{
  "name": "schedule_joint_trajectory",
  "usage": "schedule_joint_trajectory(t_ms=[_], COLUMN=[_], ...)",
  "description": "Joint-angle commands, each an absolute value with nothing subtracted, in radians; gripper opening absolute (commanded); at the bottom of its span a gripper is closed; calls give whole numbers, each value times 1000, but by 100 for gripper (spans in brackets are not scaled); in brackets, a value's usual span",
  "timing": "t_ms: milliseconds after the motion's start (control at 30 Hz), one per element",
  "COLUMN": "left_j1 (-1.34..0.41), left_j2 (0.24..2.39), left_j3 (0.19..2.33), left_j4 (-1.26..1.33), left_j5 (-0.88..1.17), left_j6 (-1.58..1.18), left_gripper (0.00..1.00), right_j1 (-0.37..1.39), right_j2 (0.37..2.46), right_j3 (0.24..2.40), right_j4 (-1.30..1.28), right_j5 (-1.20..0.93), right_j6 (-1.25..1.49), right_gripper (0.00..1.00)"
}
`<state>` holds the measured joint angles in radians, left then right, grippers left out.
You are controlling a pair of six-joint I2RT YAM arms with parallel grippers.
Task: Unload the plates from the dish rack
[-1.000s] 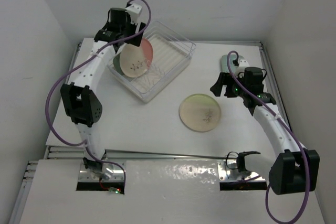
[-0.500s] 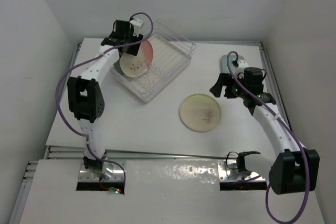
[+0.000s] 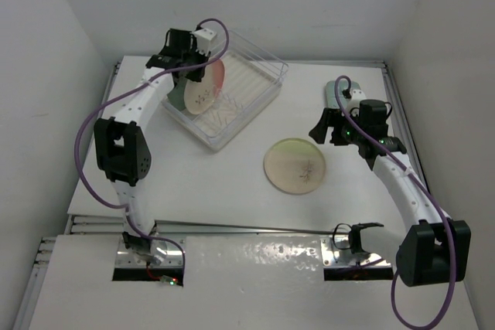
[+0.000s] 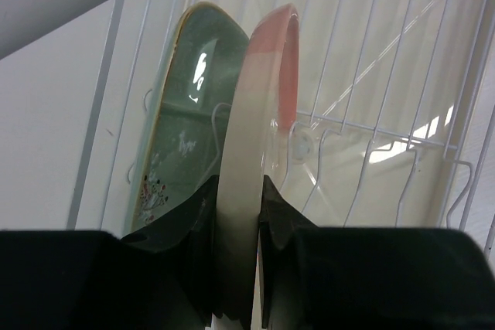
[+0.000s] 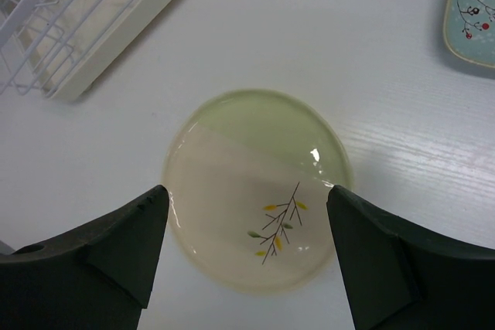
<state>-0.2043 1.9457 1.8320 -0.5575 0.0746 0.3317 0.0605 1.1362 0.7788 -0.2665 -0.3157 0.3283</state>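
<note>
White surface [image 3: 232, 191], far left: inside the dish rack [image 3: 272, 69] the left gripper [image 4: 238, 214] pinched the upright cream-and-pink plate [image 4: 259, 106] by its rim; the right gripper [image 5: 246, 195] hung wide over the flat cream-yellow plate [image 3: 294, 165].

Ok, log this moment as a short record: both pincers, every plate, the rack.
left pincer: shut on the rim of the cream-and-pink plate
cream-and-pink plate: on edge inside the dish rack
racked mint-green plate: on edge right beside it
right pincer: open, holding nothing, above the cream-yellow plate
cream-yellow plate: flat on the table, outside the rack
second mint-green plate: flat on the table, partly cut off in the right wrist view
</note>
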Motion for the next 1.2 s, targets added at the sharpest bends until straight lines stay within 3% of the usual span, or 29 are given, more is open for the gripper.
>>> schedule_joint_trajectory(t_ms=[0,400,1167], left_j1=[-187,-212,-287], left_j2=[1913,1887,1784], left_j3=[1848,2115,2132], left_j4=[-476,-417,-351], left_j5=[-8,58,287], left_j6=[339,420,198], left_gripper=[0,0,0], right_j1=[57,57,55], right_j2=[1126,1138,1105], right_j3=[810,821,821], right_j4=[-233,-203,-204], right_j5=[-325,-345,-316], right_j6=[348,374,414], right_gripper=[82,82,81])
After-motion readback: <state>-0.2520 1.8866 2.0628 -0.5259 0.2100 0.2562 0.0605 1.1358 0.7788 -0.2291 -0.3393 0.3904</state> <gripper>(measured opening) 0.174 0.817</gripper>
